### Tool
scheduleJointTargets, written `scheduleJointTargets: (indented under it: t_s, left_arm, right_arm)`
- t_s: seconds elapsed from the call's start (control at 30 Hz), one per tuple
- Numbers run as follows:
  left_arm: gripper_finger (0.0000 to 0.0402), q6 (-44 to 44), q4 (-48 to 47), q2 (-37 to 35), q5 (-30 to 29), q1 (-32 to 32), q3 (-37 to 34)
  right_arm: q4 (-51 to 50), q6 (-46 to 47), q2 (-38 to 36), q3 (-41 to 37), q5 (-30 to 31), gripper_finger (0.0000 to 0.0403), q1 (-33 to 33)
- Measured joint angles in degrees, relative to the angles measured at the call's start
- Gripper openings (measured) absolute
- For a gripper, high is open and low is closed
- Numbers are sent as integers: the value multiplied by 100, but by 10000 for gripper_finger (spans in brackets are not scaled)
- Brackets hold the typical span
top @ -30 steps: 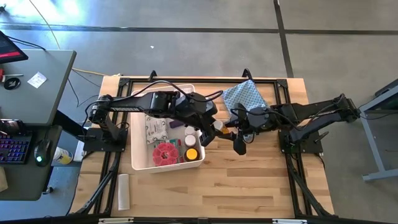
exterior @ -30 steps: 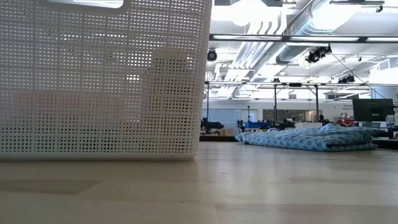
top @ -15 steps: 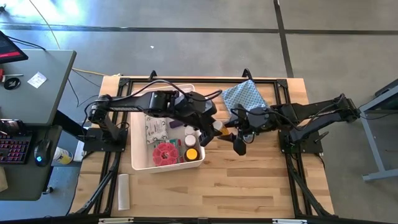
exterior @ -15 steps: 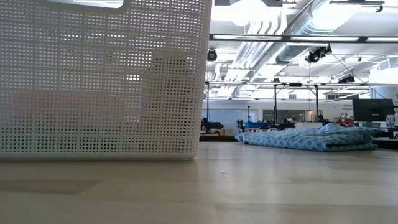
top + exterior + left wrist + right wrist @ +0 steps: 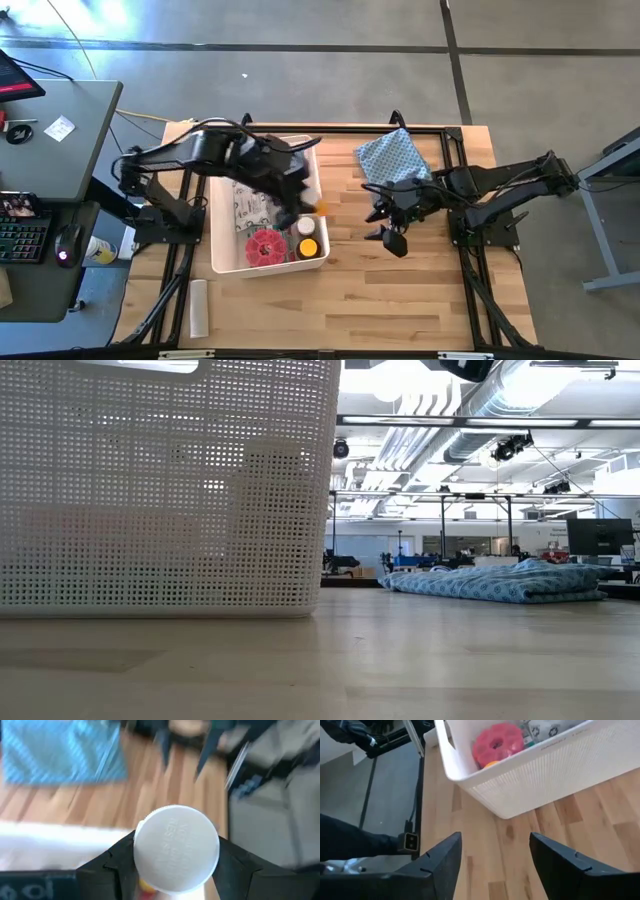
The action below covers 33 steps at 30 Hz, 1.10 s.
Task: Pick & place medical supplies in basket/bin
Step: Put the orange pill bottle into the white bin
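Observation:
My left gripper (image 5: 308, 207) hangs over the right wall of the white basket (image 5: 222, 262), shut on a white-capped bottle (image 5: 176, 851) whose orange body (image 5: 320, 208) sticks out past the fingers. In the basket lie a red disc (image 5: 266, 246), a yellow-capped amber bottle (image 5: 308, 247), a white-capped jar (image 5: 305, 228) and a printed packet (image 5: 248, 205). My right gripper (image 5: 392, 240) stands open and holds nothing over the bare wood to the right of the basket; its wrist view (image 5: 495, 865) looks at the basket (image 5: 545, 765). My left gripper pinches the bottle between its two fingers (image 5: 115, 865), one on each side just below the white cap (image 5: 150, 822). The cap faces back toward the wrist and the orange body (image 5: 145, 885) runs on along the fingers. The bottle is lifted clear, above the basket's rim (image 5: 50, 840).
A folded blue patterned cloth (image 5: 393, 157) lies at the far right of the table, also seen low across the wood (image 5: 500, 582). A white cylinder (image 5: 198, 306) lies near the front left corner. The basket's lattice wall (image 5: 160, 490) fills the left of the low view.
My left gripper has drawn away from my right gripper toward the table's left and upward, carrying the bottle from the gap between basket and cloth to above the basket's right wall. My right gripper has moved a little toward the front and down, rolled its wrist and tipped further down.

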Motion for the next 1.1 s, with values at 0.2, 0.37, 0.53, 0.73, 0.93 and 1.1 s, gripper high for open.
scheduleJointTargets:
  t_s: [0.2,0.37,0.53,0.73,0.93,1.1]
  left_arm:
    - [246,292,-1259,-204,-240,-4,-12]
    - [237,637,-2203,-313,-917,-4,-90]
    - [236,954,-1839,-566,-1218,3,-1037]
    - [261,1259,-326,-868,-1017,2,-3070]
    - [232,1382,893,-871,-929,147,-4449]
    - [249,1383,1627,-872,-713,512,-5007]
  right_arm:
    - [-49,16,0,0,30,220,0]
    - [-51,25,0,0,104,216,1]
    - [-47,168,0,0,385,217,-2]
    - [-47,360,0,0,461,212,-2]
    - [-49,530,0,0,337,209,0]
    - [-50,577,0,0,337,208,-2]
